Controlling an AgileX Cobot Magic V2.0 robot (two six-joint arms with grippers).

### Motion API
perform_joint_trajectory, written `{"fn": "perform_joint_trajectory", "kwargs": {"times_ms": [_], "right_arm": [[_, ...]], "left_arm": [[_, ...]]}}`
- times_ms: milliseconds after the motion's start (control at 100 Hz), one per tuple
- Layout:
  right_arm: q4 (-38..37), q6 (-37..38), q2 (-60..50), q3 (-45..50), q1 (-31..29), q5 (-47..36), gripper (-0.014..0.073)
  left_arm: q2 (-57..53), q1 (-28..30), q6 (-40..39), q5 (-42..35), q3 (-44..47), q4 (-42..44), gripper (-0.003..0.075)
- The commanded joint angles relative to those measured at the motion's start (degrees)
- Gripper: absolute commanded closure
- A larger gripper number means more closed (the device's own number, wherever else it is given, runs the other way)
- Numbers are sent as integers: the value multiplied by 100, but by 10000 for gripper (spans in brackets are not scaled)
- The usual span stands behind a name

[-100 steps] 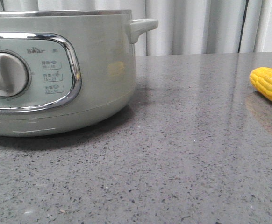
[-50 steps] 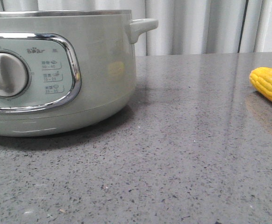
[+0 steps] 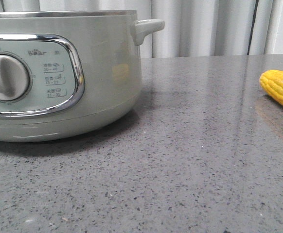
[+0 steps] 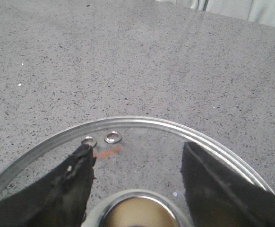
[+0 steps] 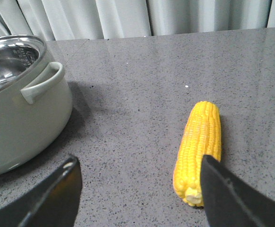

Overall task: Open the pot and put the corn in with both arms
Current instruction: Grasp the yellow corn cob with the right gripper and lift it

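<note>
1. While the glass lid (image 4: 142, 142) is carried by the left gripper (image 4: 136, 189), with its jaws on either side of the lid's knob (image 4: 136, 213), the grip itself cannot be confirmed: the contact is cut off at the frame edge. If the hold is loose, the lid can be tilted or dropped onto the grey counter (image 3: 180, 160).
2. The pot (image 3: 59, 73) is seen open, its steel interior exposed; the lid is held away from the pot, over bare counter.
3. The corn (image 5: 199, 146) is found lying flat, well to the right of the pot. The right gripper (image 5: 137, 189) is spread wide and holds nothing; only one finger (image 5: 232, 198) is near the cob's blunt end.
4. Risk: the cob is not centred between the jaws, so it can be nudged and rolled at closure.
5. Risk: a rounded, tapered cob can be squeezed out of a pinch near its end; a mid-cob grasp is judged safer.
6. Risk: the pot's side handle (image 5: 43, 82) or rim can be clipped during transfer if clearance is low.
</note>
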Motion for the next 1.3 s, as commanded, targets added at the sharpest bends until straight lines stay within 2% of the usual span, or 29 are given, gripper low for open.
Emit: {"fn": "perform_joint_trajectory", "kwargs": {"times_ms": [0, 200, 560, 750, 960, 1060, 1290], "right_arm": [[11, -29, 86, -192, 8, -354, 134], [111, -29, 683, -320, 8, -308, 134], [-223, -17, 3724, -1933, 8, 266, 134], [-878, 437, 4854, -2436, -177, 240, 134], [-881, 439, 5568, -2463, -330, 248, 141], [-881, 439, 5799, -2463, -330, 387, 210], [-672, 439, 5706, -2580, -330, 555, 542]], "left_arm": [[-226, 6, -56, -453, -184, -97, 321], [-984, -387, -56, -534, -184, -411, 321], [-3060, -1735, -56, -554, -184, -283, 321], [-4019, -1928, -56, 79, -184, -160, 321], [-4665, -1928, -56, 851, -184, -25, 321], [-4703, -1928, -56, 865, -184, -26, 321], [-4707, -1928, -56, 854, -184, -26, 321]]}}
